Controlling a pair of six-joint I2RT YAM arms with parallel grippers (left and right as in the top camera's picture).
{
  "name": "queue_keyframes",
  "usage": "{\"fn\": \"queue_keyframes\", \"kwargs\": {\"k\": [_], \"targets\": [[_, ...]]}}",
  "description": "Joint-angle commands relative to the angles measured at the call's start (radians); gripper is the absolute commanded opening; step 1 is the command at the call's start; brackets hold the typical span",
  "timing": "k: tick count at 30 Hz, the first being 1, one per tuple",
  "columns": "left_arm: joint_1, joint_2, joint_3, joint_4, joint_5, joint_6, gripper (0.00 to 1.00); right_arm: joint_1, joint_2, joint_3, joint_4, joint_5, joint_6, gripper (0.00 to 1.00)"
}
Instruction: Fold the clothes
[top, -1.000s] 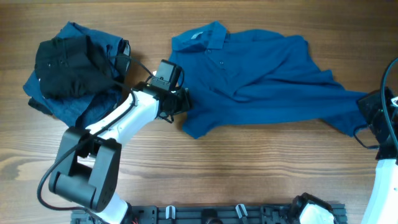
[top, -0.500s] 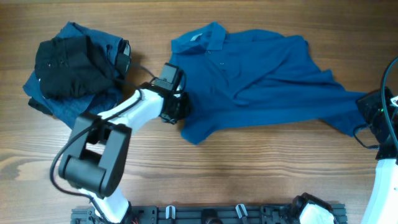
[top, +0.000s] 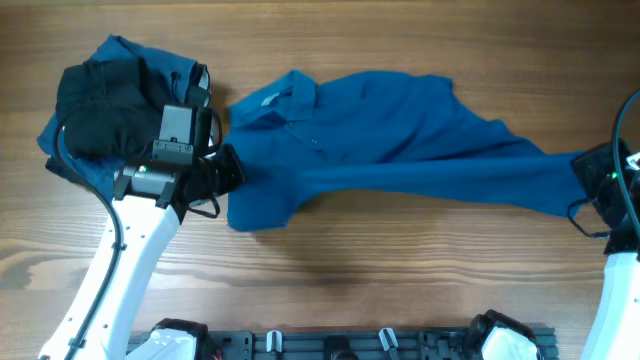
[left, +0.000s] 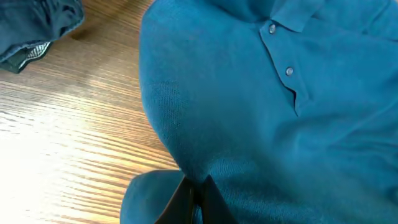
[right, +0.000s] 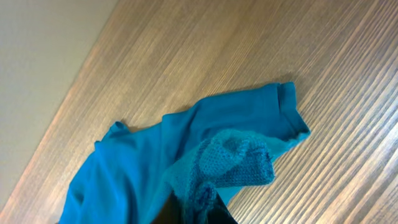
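The polo shirt (top: 400, 150) is matt blue knit cloth, soft and creased, with a fine pebbled texture up close. Its small buttons (left: 289, 71) look like smooth plastic with a faint gloss. The turned-up sleeve hem (right: 239, 163) shows a coarser, looser knit on its inner face. The black garment (top: 100, 100) and the darker blue garment (top: 140, 55) are dull cloth too, possibly a smoother woven fabric, though their weave is too small to tell. The table (top: 350, 290) is smooth, wood-grained and has a satin sheen. The left arm (top: 130, 250) has a glossy white plastic shell.
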Motion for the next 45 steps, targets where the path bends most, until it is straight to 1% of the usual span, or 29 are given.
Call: {"fn": "queue_keyframes", "kwargs": {"k": [1,2,5,8,12,15,17,18,20,22,25,29,33,36,40,43,45], "targets": [[0.007,-0.053,0.024,-0.028,-0.037,0.031,0.04,-0.004,0.002,0.027,0.011,-0.103,-0.045,0.04],[0.007,-0.075,0.051,-0.043,-0.021,0.073,0.04,-0.004,-0.002,0.032,0.008,-0.157,-0.067,0.04],[0.007,-0.136,0.167,-0.117,-0.021,0.117,0.04,-0.004,-0.006,0.091,-0.044,-0.208,-0.090,0.04],[0.004,-0.184,0.393,-0.237,-0.022,0.184,0.04,-0.004,-0.005,0.245,-0.140,-0.265,-0.143,0.04],[-0.002,-0.188,0.659,-0.348,-0.046,0.232,0.04,-0.004,-0.003,0.459,-0.274,-0.266,-0.146,0.04],[-0.002,-0.187,0.814,-0.376,-0.085,0.236,0.04,-0.004,-0.003,0.603,-0.327,-0.248,-0.146,0.04],[-0.002,-0.187,0.909,-0.380,-0.084,0.240,0.04,-0.004,0.008,0.704,-0.356,-0.235,-0.144,0.04],[-0.002,-0.187,0.954,-0.385,-0.084,0.240,0.04,-0.004,0.018,0.766,-0.388,-0.197,-0.143,0.04],[-0.002,-0.187,1.013,-0.391,-0.083,0.241,0.04,-0.004,0.034,0.830,-0.434,-0.141,-0.144,0.04],[-0.002,-0.185,1.074,-0.390,-0.076,0.259,0.04,-0.004,0.055,0.898,-0.463,-0.125,-0.147,0.04],[-0.002,-0.171,1.116,-0.382,-0.077,0.259,0.04,-0.004,0.077,0.978,-0.462,-0.104,-0.142,0.04],[-0.002,-0.154,1.169,-0.352,-0.072,0.259,0.04,-0.004,0.121,1.154,-0.493,-0.100,-0.138,0.04],[-0.002,-0.154,1.245,-0.369,-0.008,0.259,0.04,-0.004,0.156,1.294,-0.566,-0.064,-0.121,0.04],[-0.002,-0.145,1.254,-0.416,-0.009,0.258,0.04,-0.004,0.172,1.307,-0.627,-0.028,-0.117,0.04],[-0.002,-0.028,1.254,-0.459,-0.010,0.260,0.04,-0.004,0.255,1.292,-0.642,-0.021,-0.127,0.04],[-0.002,0.136,1.254,-0.454,-0.009,0.281,0.04,-0.004,0.359,1.253,-0.642,-0.023,-0.127,0.04],[-0.002,0.262,1.254,-0.424,-0.009,0.285,0.04,-0.004,0.445,1.221,-0.642,-0.041,-0.132,0.04]]}}
